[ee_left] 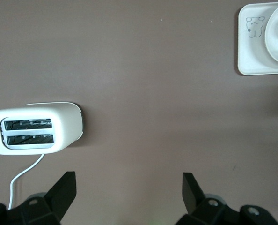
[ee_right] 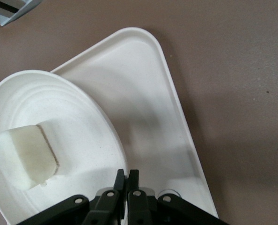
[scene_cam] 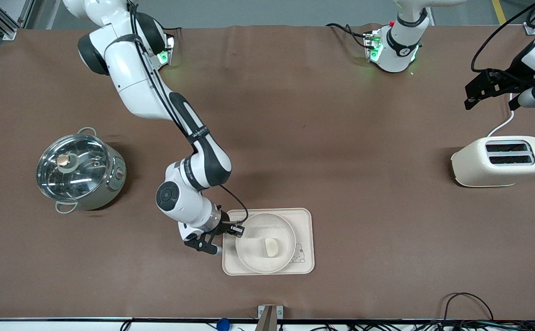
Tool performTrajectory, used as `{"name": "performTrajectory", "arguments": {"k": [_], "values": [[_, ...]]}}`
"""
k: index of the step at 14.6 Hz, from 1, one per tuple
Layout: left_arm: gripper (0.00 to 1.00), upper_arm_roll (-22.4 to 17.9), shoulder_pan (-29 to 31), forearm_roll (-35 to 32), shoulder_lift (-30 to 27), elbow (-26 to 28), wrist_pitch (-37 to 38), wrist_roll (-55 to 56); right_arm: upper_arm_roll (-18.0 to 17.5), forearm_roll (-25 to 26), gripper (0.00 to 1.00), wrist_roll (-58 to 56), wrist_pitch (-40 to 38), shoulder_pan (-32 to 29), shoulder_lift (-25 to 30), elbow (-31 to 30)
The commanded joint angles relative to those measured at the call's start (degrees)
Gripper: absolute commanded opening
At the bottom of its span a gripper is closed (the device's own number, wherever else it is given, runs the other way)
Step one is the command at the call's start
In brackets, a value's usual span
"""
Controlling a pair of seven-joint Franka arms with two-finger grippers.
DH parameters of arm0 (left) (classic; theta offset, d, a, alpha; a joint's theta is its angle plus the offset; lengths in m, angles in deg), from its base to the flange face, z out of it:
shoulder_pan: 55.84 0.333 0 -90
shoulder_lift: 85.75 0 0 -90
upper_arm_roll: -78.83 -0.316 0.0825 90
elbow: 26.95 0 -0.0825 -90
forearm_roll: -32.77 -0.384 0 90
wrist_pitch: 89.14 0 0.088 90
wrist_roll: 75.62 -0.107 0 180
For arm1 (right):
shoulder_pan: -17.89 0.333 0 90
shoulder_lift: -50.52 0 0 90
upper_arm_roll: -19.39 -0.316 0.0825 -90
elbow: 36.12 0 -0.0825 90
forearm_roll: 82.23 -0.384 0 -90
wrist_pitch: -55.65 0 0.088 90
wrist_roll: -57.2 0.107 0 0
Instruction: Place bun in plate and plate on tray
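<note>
The cream plate (scene_cam: 252, 246) lies within the outline of the rectangular tray (scene_cam: 305, 219), with the small bun (scene_cam: 271, 247) in it. My right gripper (scene_cam: 236, 231) is shut on the plate's rim at the edge toward the right arm's end. In the right wrist view the closed gripper (ee_right: 127, 174) pinches the rim of the plate (ee_right: 78, 117), the bun (ee_right: 26, 157) lies in the dish, and the plate shades the tray (ee_right: 150, 108); I cannot tell whether it rests flat. My left gripper (scene_cam: 490, 89) is open and empty, waiting in the air over the table beside the toaster.
A cream toaster (scene_cam: 499, 161) with a white cord stands at the left arm's end. A steel pot with a glass lid (scene_cam: 79, 169) stands at the right arm's end. The left wrist view shows the toaster (ee_left: 36, 129), the tray's bunny corner (ee_left: 251, 51) and brown table.
</note>
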Motion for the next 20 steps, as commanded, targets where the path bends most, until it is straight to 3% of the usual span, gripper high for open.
{"name": "performTrajectory", "arguments": {"k": [1,5,6,8,13,15,17,19,20], "values": [[1.00,-0.75,-0.73,0.68,-0.97,1.79,-0.20,-0.26,-0.75,0.82,0.00,1.23,1.19,-0.61,-1.61,1.74],[1.00,-0.31,-1.00,0.60,-0.88,1.87,-1.26,0.09,-0.75,0.74,0.02,1.23,1.11,-0.78,-1.61,1.57],[1.00,-0.22,-0.91,0.68,-0.88,1.96,-1.26,0.09,-0.75,0.65,0.19,1.31,1.19,-0.96,-1.61,1.57],[1.00,-0.22,-0.91,0.68,-0.96,1.96,-1.17,0.09,-0.75,0.56,0.41,1.31,0.84,-0.87,-1.00,1.48],[1.00,-0.31,-0.65,-0.11,-0.79,1.70,-0.64,-0.61,-0.84,0.47,0.55,1.31,-1.78,-0.70,6.37,-3.87],[1.00,-0.31,-0.91,-0.37,-0.53,1.70,-0.73,-0.79,-0.66,0.73,0.72,1.23,-2.67,-1.92,10.75,-8.42],[1.00,0.74,-1.17,-2.47,-0.44,1.87,-1.25,-0.79,-0.05,1.17,1.00,1.14,-4.77,-3.42,15.76,-12.91],[1.00,1.62,-1.00,-3.10,-0.44,2.22,-1.69,-0.70,3.37,1.70,1.00,0.61,-8.89,-3.51,22.18,-17.22],[1.00,1.63,-0.91,-3.10,-0.61,2.66,-1.96,-0.79,5.56,5.01,1.00,0.44,-11.35,-3.25,25.86,-19.07]]}}
